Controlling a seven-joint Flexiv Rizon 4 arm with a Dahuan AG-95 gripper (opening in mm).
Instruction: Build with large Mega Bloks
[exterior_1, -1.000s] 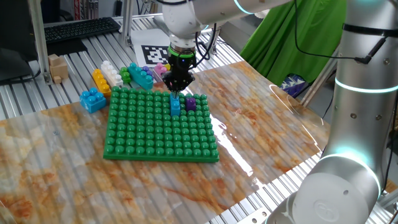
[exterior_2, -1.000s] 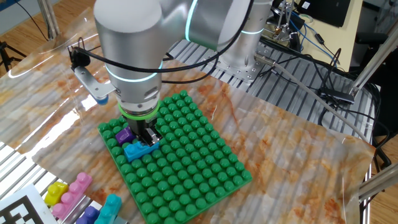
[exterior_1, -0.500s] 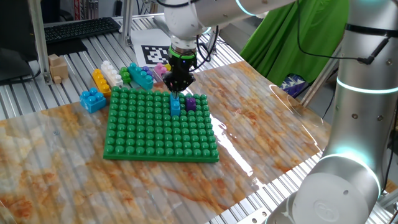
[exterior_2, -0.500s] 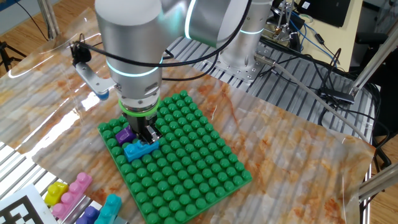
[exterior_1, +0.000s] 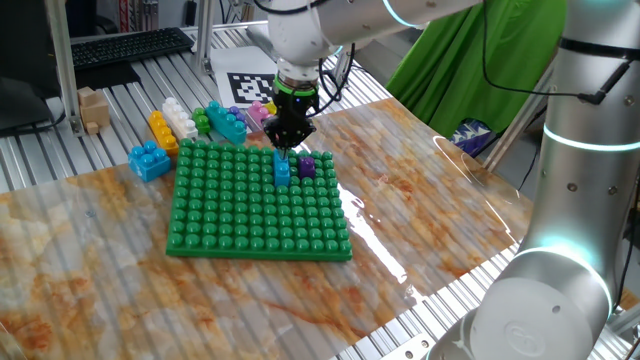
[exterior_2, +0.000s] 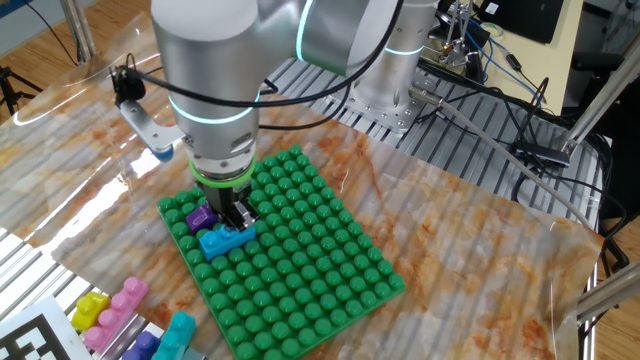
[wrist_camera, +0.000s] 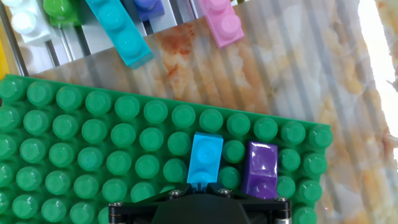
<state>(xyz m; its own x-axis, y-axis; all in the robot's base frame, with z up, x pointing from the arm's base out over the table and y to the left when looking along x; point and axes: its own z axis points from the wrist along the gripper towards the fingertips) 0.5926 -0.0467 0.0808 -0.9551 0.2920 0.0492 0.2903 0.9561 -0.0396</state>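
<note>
1. Hand view: we see a light-blue brick (wrist_camera: 204, 158) seated on the green baseplate (wrist_camera: 93, 143), near its far edge, with a purple brick (wrist_camera: 260, 169) just beside it on the right, a stud column between them.
2. Hand view: the gripper body fills the bottom edge; fingertips are hidden, so we cannot tell from here whether the jaws are wide or narrow.
3. One fixed view: the gripper (exterior_1: 283, 147) points straight down over the light-blue brick (exterior_1: 282, 170). Its tips sit at the brick's top; we cannot tell if they clamp it or just touch.
4. The other fixed view: the gripper (exterior_2: 238, 218) is low over the light-blue brick (exterior_2: 223, 240), with the purple brick (exterior_2: 200, 216) next to it near the baseplate (exterior_2: 300, 260) corner. Jaw gap is hidden by the wrist, so the state is unclear here too.
5. One fixed view: loose bricks lie off the baseplate (exterior_1: 250, 215) on the slatted table (exterior_1: 120, 110). We see a blue brick (exterior_1: 149, 160) just off the plate's left corner, a yellow brick (exterior_1: 161, 130), a white brick (exterior_1: 180, 118), a small green brick (exterior_1: 203, 122) and a teal brick (exterior_1: 228, 122) in a row behind the far edge.
6. Hand view: beyond the plate, we see the teal brick (wrist_camera: 118, 31) lying tilted and a pink brick (wrist_camera: 222, 22) to its right.
7. One fixed view: a printed marker card (exterior_1: 250, 88) lies behind the loose bricks.
</note>
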